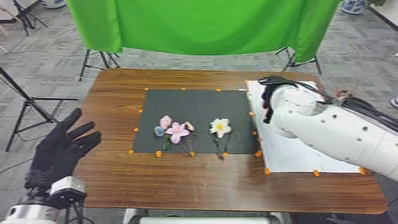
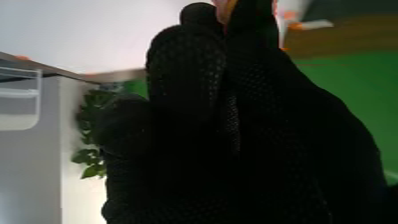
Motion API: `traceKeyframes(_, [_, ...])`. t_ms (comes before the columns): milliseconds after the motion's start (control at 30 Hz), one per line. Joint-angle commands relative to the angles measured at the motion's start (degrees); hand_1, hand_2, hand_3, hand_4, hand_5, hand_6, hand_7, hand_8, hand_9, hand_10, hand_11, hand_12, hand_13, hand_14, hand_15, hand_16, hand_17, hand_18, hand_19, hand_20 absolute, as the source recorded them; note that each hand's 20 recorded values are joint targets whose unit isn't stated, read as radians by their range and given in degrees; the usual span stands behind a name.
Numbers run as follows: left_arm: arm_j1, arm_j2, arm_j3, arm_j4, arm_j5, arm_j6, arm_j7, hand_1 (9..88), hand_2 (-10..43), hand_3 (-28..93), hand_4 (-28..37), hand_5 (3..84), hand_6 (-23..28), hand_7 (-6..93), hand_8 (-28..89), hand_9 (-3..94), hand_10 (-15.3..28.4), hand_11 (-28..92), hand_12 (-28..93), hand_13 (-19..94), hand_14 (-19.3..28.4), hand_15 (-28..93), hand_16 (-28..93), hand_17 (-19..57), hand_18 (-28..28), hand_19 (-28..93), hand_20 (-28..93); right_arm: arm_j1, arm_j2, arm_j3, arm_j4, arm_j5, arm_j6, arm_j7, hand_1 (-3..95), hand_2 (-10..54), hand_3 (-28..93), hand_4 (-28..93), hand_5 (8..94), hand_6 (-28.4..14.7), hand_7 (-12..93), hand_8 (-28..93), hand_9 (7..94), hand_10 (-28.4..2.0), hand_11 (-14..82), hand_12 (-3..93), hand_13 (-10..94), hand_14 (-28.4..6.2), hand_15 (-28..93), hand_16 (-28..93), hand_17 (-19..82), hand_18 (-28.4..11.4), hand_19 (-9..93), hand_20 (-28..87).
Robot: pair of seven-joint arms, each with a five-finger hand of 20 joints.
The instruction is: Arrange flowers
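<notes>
The flowers on the mat are seen to the left of the right hand (image 1: 268, 111), which is placed over the sheet near the mat's right edge. In the right wrist view, a pink and orange piece (image 2: 223, 7) is pinched between the fingertips of the right hand (image 2: 187, 120); its full shape is hidden. The left hand (image 1: 59, 150) is held at the table's left edge, well apart from the flowers, with its fingers spread and nothing grasped.

The brown wooden table (image 1: 204, 192) is partly covered by a black mat (image 1: 182, 102) and, beside it, a white sheet (image 1: 298, 159), both edged with orange marks (image 1: 159, 154). A green cloth (image 1: 200, 25) is hung beyond the table, above grey carpet (image 1: 62, 65), and green leaves (image 2: 87, 150) are seen in the right wrist view.

On the mat, five flower heads can be counted: one large pink flower (image 1: 178, 133), one white flower (image 1: 219, 127) with a yellow centre, one pale pink head (image 1: 165, 121), one blue head (image 1: 159, 131) and one small peach head (image 1: 189, 126). One mat, one sheet and one cloth are counted.
</notes>
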Motion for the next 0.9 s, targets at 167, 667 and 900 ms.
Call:
traceKeyframes(167, [4.59,5.97,-0.45,-0.88,-4.84,3.81,5.49,28.6,6.4,62,-20.3,31.6,7.4,6.1,-6,28.9,19.5,24,12,21,28.4,57,-12,-4.5,28.4,62,-13,-8.61,3.52,8.1,-16.66,-1.02,-3.19,-0.13,61.9,-9.5,73,-28,77.7,-1.0,30,6,93.1,-8.3,8.8,33.4,87,-3.5,57,17,60,-12.9,93,26])
traceKeyframes(667, [4.7,8.63,0.7,-0.58,-6.8,4.83,7.62,28.7,6.5,62,-20.2,31.5,7.3,6.1,-6,28.8,19.4,25,12,21,28.4,57,-12,-4.4,28.4,62,-14,-17.82,5.6,10.9,-22.19,-1.47,-6.5,-0.71,62.4,-9.5,73,-28,78.1,-1.5,28,8,93.2,-9.0,8.6,33.7,87,-4.3,58,17,59,-13.9,93,27])
traceKeyframes(900, [4.81,9.02,0.87,-0.56,-7.23,5.2,8.22,28.7,6.4,62,-20.1,31.5,7.3,6.2,-7,28.8,19.4,25,12,21,28.4,57,-12,-4.5,28.4,62,-14,-17.74,5.07,10.28,-22.57,-2.0,-6.27,-1.23,62.4,-9.5,73,-28,78.1,-1.6,28,9,93.2,-9.0,8.6,33.7,86,-4.5,58,17,59,-14.0,93,27])
